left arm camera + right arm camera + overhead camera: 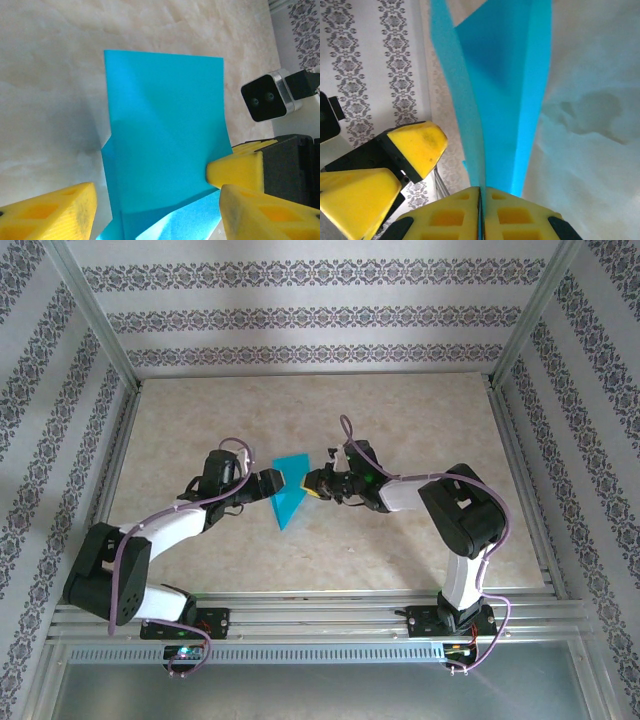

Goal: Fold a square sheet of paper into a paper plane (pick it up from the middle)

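The teal square sheet of paper (290, 490) is folded into a narrow, creased wedge that tapers to a point toward the near edge, held up off the table between the two grippers. My right gripper (481, 192) is shut on the sheet's edge (495, 100), its yellow pads pressed together. In the top view the right gripper (312, 483) sits at the sheet's right side. My left gripper (157, 192) is open, with its yellow fingers (55, 212) on either side of the folded paper (165, 135) and not pressing it. The left gripper (275, 483) is at the sheet's left side.
The beige marbled table (400, 420) is ringed by aluminium frame rails (300, 615) and patterned walls. The right wrist's camera (267, 97) and one right fingertip (235, 170) show close to the left gripper. The left gripper's fingers (415, 145) appear beside the right jaws.
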`<action>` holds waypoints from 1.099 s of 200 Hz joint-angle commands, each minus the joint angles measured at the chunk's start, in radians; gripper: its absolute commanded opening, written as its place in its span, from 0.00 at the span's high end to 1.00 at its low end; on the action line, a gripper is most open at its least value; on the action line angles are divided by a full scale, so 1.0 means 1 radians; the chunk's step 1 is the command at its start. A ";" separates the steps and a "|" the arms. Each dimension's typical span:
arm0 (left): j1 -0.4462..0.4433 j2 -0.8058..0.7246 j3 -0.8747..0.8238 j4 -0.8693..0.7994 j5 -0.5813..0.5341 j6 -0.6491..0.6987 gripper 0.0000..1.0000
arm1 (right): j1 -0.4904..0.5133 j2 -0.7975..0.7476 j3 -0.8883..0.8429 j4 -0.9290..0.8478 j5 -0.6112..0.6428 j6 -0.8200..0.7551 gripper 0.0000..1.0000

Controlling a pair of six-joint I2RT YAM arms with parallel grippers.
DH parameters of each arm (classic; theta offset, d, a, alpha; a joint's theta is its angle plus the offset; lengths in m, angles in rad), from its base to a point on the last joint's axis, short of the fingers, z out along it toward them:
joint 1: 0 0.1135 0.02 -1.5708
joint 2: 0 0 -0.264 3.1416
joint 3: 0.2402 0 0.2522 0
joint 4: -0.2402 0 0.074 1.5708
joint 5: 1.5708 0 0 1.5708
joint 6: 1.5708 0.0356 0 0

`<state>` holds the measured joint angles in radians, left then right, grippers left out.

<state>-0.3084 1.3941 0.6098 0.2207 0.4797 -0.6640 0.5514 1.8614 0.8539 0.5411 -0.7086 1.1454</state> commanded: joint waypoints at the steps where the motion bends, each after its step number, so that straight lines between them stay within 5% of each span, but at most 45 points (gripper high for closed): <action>1: -0.017 0.017 0.008 0.026 0.032 -0.017 0.35 | -0.013 -0.030 -0.025 0.046 0.000 -0.035 0.89; 36: -0.023 0.024 0.001 0.027 0.022 -0.025 0.37 | -0.017 -0.031 -0.054 0.043 0.012 -0.038 0.89; 80: -0.015 -0.025 -0.025 -0.048 -0.104 -0.050 0.55 | -0.018 -0.035 -0.053 0.040 0.008 -0.042 0.89; 114: 0.014 0.028 -0.009 -0.076 -0.004 -0.129 0.65 | -0.019 -0.031 -0.049 0.038 0.003 -0.042 0.89; 159: 0.013 0.166 -0.076 0.277 0.195 -0.394 0.52 | -0.019 -0.031 -0.048 0.032 0.001 -0.042 0.89; 220: -0.014 0.253 -0.075 0.406 0.211 -0.431 0.51 | -0.018 -0.027 -0.049 0.022 0.004 -0.038 0.90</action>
<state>-0.3134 1.6356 0.5320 0.5095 0.6598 -1.0534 0.5388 1.8595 0.8066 0.5541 -0.7048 1.1255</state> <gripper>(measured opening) 0.488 0.102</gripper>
